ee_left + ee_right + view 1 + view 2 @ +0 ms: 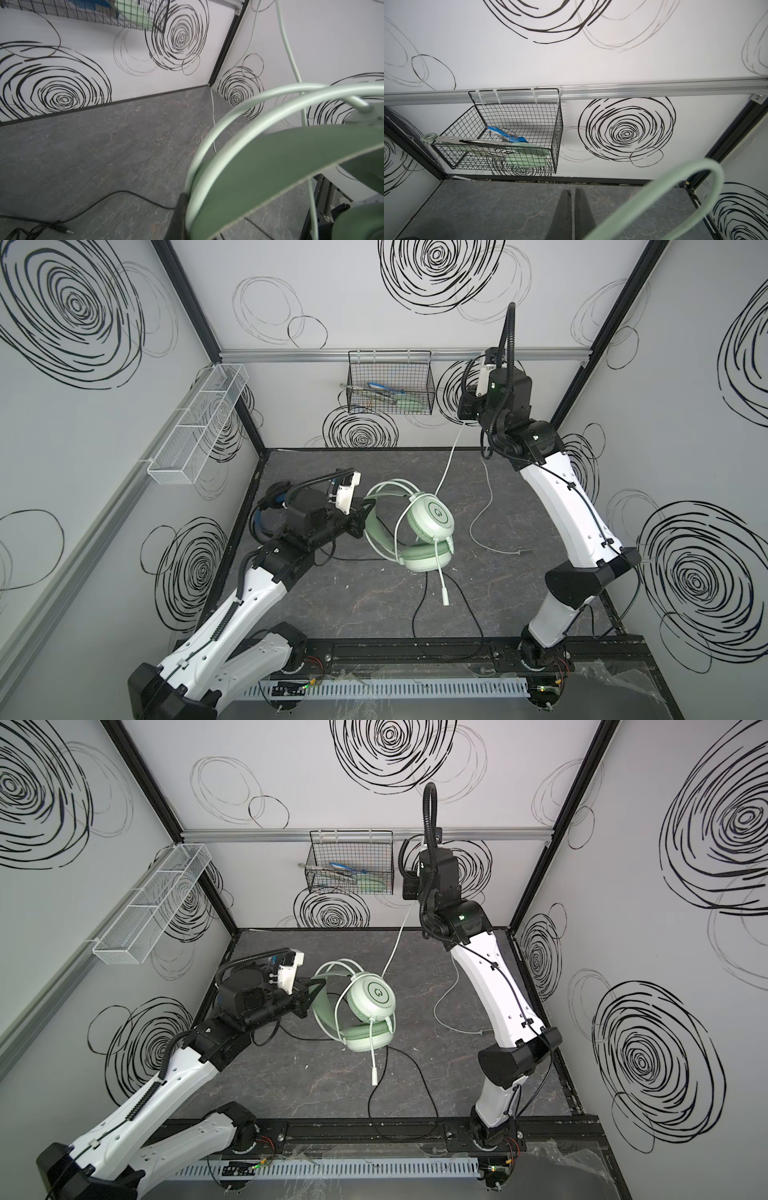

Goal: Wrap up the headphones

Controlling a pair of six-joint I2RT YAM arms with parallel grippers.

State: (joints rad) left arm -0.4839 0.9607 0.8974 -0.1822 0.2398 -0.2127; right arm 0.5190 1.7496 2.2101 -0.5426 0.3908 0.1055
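Note:
The mint-green headphones (430, 518) (374, 992) hang tilted just above the table's middle, boom mic (442, 585) pointing down. My left gripper (360, 517) (188, 207) is shut on their headband (270, 166). Their white cord (446, 460) rises tautly to my right gripper (462, 416) (572, 193), raised near the back wall with its jaws shut. A second strand drops to the table and ends in a plug (515, 551). A loop of this cord (708, 172) passes close to the right wrist camera. The black headphones (268, 499) lie mostly hidden behind my left arm, their black cord (417, 614) trailing forward.
A black wire basket (390, 385) (517, 133) with tongs and a blue packet hangs on the back wall. A white mesh tray (195, 427) is fixed to the left wall. A slotted cable duct (390, 689) runs along the front edge. The black cord's plug (62, 228) lies on the table.

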